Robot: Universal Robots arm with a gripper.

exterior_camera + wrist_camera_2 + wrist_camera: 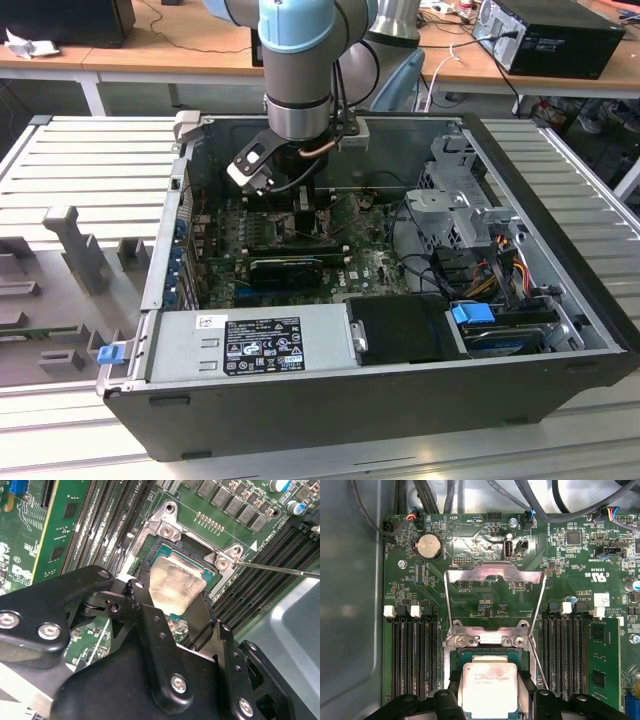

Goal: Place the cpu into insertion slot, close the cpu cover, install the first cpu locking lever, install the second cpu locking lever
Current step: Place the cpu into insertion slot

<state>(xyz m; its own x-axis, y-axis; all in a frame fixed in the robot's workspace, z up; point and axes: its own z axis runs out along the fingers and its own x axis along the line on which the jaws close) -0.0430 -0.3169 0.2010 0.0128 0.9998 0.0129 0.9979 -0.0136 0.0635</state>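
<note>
The cpu (177,580) (489,682), a pale silver square on a green base, sits in or just over the insertion slot (167,530) (487,640) with its silvery rim. My gripper (172,600) (490,690) has its black fingers (136,594) against two opposite sides of the chip, shut on it. The cpu cover (492,572) stands flipped up behind the socket, with the board showing through its window. A thin locking lever (280,569) (538,665) angles away from the socket's corner. In the exterior view the gripper (308,205) reaches down onto the motherboard.
Memory slots (412,655) (565,655) flank the socket on both sides. A long black expansion card (285,268) lies in front of the gripper, with the power supply (250,340) nearer. A drive cage (460,200) and cables (500,260) stand at the exterior view's right.
</note>
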